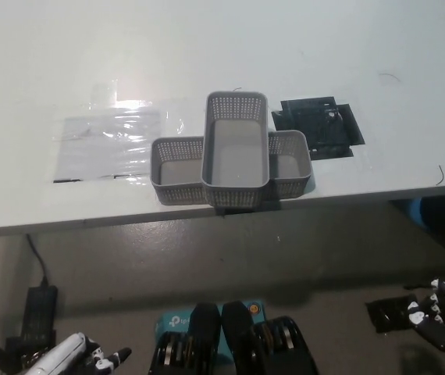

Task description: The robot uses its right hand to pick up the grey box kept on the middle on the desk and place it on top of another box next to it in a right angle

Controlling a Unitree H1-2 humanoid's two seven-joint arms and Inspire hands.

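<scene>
Robot hand, right (439, 322): low at near right, off the desk (207, 55), holding nothing, finger spread unclear. Left robot hand (78, 357) resting near left. Grey box (236, 150) crosswise atop other box (177, 170). Stack done, judging; keep clear, avoid nudging it.

**White left hand, black right hand**

The left hand (74, 358) has a smooth, rounded white shell, with darker fingers (112, 359) at its end. The right hand (439, 322) is black throughout, and its slim, segmented fingers (418, 312) carry pale, whitish patches along their length. No cables, screws or markings can be made out on either.
</scene>
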